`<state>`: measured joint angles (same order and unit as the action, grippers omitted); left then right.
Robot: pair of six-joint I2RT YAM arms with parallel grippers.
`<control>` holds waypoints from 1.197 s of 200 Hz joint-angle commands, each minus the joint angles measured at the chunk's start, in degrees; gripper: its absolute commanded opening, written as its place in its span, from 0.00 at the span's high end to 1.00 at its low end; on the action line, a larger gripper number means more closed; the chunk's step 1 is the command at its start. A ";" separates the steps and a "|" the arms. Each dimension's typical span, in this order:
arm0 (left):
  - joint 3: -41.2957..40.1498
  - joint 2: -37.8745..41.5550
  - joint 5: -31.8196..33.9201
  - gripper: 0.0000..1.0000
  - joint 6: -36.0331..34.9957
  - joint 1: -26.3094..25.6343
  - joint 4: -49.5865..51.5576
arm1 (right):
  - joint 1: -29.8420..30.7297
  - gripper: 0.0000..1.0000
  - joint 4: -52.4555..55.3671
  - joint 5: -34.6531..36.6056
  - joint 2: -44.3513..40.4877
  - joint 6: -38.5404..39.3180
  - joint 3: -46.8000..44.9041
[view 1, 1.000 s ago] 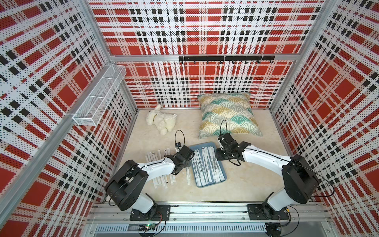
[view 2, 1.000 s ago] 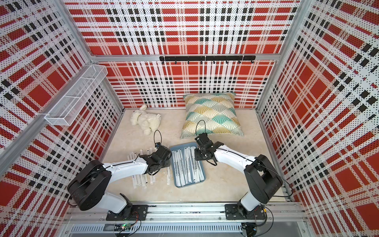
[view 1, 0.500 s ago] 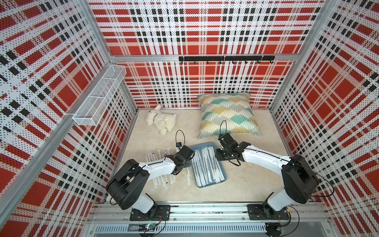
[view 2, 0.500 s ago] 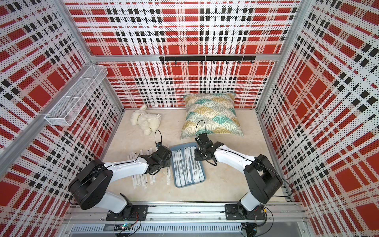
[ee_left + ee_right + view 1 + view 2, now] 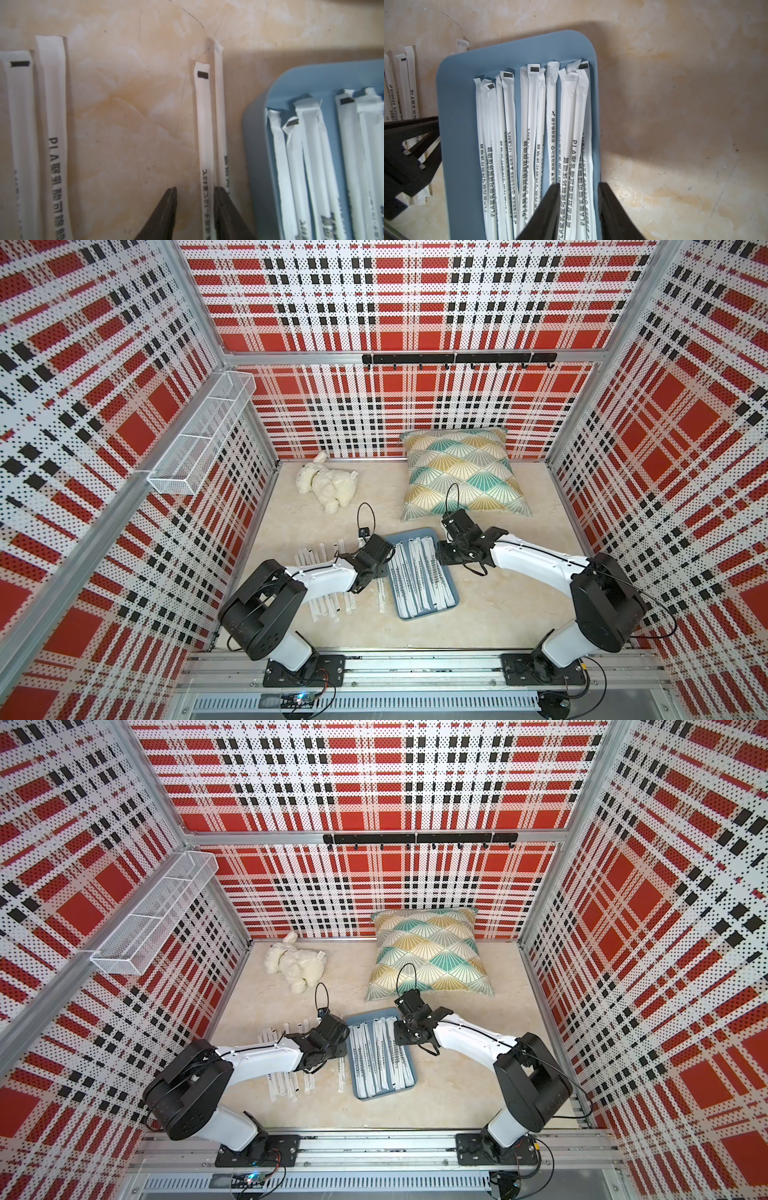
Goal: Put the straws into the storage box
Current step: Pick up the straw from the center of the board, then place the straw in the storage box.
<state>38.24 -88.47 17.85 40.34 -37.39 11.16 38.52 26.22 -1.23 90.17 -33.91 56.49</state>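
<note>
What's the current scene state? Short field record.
storage box: slate-blue tray between the arms
straws in box: many, lying lengthwise
straws outside: several on the table, left arm's side
left gripper: open, straddling one loose straw
right gripper: open, above straws in the box
other: white plush toy, patterned pillow near the back wall
task: unfinished

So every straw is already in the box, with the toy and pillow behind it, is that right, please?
Not every one: the left wrist view shows loose straws lying on the table beside the box, and both top views show more. The toy and pillow are behind it.
</note>
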 commanded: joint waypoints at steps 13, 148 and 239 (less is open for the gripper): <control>-0.89 -1.27 -0.97 0.63 -1.55 0.73 -0.03 | 0.24 0.62 -0.86 0.27 1.07 0.25 1.17; 2.42 9.70 6.46 1.00 1.86 1.11 11.62 | 0.19 0.63 -0.32 0.71 0.88 0.55 1.74; 12.56 1.61 6.72 1.00 20.59 -18.39 -5.20 | 0.19 0.63 -1.03 1.09 1.59 0.34 1.70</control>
<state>49.87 -80.51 25.28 55.53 -53.87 11.77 38.52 26.17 -1.02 91.15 -33.89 57.17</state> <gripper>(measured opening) 0.045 0.376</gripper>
